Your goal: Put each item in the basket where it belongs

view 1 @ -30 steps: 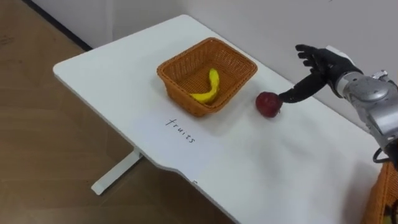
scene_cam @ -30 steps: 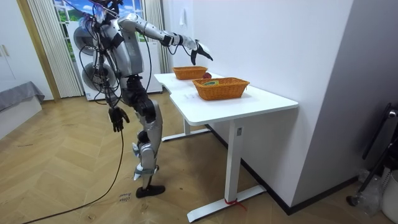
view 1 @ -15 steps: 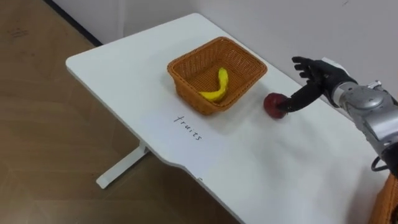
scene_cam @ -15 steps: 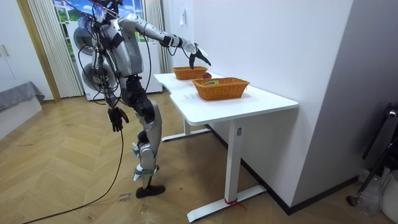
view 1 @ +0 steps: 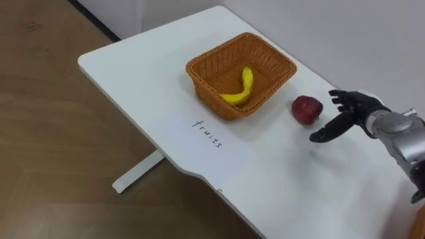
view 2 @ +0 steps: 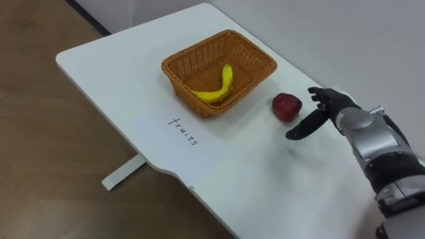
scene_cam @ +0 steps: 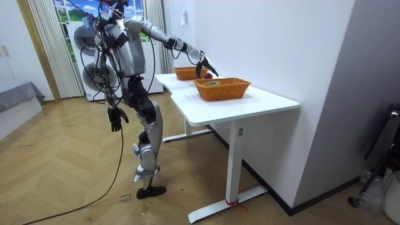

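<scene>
"Beside the wicker basket point(view 1: 219, 48), on the white table point(view 1: 146, 73), lies a red apple point(view 1: 307, 109). Why is it outside, when the banana point(view 1: 242, 89) is already inside?" asks Ana.

"I think its turn comes now," says Ben. "It is fruit, so it belongs with the banana. The right hand point(view 1: 345, 116) hovers just beside the apple, on the side away from the basket. Its fingers are spread and straight, and it holds nothing and does not touch the fruit. This looks to me like the approach before a grasp."

"And the other hand?"

"The left hand point(scene_cam: 114, 119) hangs by the thigh, as the room view shows. It is too small there to judge its state."

"Does something stand in the way?"

"Between hand and apple, nothing. But the basket's wall is near, so the apple must go up over the rim. It is round, and a careless touch could roll it. A handwritten label point(view 1: 207, 133) lies before the basket, and a second basket point(scene_cam: 222, 92) stands further along the table. What it holds I cannot make out."
</scene>
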